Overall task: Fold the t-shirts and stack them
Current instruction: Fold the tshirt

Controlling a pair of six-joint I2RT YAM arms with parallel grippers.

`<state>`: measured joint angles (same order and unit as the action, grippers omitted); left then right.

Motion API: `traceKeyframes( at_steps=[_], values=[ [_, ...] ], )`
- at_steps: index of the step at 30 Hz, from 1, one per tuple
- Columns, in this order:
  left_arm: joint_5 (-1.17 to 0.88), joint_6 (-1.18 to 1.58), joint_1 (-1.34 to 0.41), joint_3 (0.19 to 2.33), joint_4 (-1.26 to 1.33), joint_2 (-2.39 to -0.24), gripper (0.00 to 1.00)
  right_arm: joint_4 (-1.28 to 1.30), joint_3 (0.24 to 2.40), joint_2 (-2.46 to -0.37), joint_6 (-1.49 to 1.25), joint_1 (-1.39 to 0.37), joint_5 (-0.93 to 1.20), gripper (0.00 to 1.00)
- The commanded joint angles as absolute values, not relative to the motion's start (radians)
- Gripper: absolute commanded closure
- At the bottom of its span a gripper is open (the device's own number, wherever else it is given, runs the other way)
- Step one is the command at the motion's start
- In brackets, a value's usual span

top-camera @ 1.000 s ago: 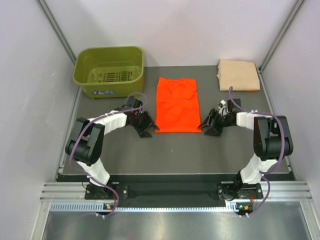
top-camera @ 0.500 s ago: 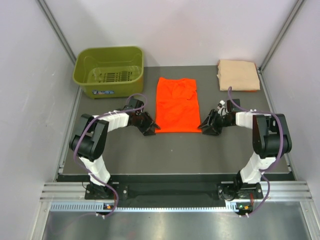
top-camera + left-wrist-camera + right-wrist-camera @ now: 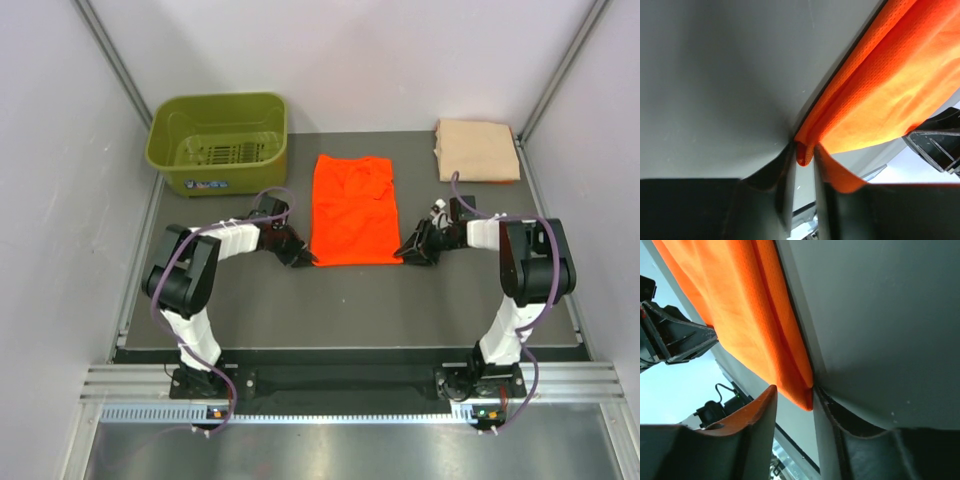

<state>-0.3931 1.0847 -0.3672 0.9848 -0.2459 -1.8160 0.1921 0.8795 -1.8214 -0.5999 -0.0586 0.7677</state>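
The bright orange t-shirt (image 3: pixel 351 210) lies as a flat folded rectangle in the middle of the dark table. The pale peach-tan t-shirt (image 3: pixel 477 150) lies folded at the back right corner. My left gripper (image 3: pixel 302 256) is at the orange shirt's near left corner. In the left wrist view the jaws (image 3: pixel 804 148) stand narrow, with the corner of the orange cloth (image 3: pixel 890 85) pinched between them. My right gripper (image 3: pixel 406 252) is at the near right corner. In the right wrist view the jaws are closing, with the orange corner (image 3: pixel 740 305) between both fingers.
The olive-green plastic basket (image 3: pixel 218 140) stands at the back left, apart from the shirts. Pale walls close in the table on the left, right and back. The arm bases are bolted at the near edge.
Both grippers have slid inward to the orange shirt's near corners. The left jaws have narrowed onto the corner. The shirts and the basket have not moved.
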Motion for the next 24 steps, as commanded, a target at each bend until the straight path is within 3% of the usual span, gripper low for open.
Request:
traceKeyframes(
  at_steps=[1, 3, 4, 6, 12, 24],
  values=[
    [-0.336, 1.039, -0.365, 1.015, -0.247, -1.861, 0.78, 0.169, 0.903, -1.867, -0.572, -0.069, 0.666, 0.67],
    [-0.330, 1.005, -0.365, 1.031, -0.256, -1.862, 0.88, 0.173, 0.913, -1.864, -0.557, -0.077, 0.678, 0.83],
    [-0.327, 0.990, -0.365, 1.054, -0.280, -1.865, 1.00, 0.184, 0.925, -1.861, -0.548, -0.081, 0.681, 0.93],
    [-0.318, 0.939, -0.367, 1.077, -0.308, -1.862, 1.00, 0.222, 0.936, -1.839, -0.516, -0.087, 0.678, 1.00],
    [-0.270, 0.865, -0.390, 1.071, -0.388, -1.757, 1.00, 0.319, 0.919, -1.708, -0.453, -0.107, 0.655, 1.00],
    [-0.137, 0.977, -0.655, 0.737, -0.501, -1.262, 1.00, 0.455, 0.603, -1.228, -0.459, -0.245, 0.583, 1.00]
  ],
)
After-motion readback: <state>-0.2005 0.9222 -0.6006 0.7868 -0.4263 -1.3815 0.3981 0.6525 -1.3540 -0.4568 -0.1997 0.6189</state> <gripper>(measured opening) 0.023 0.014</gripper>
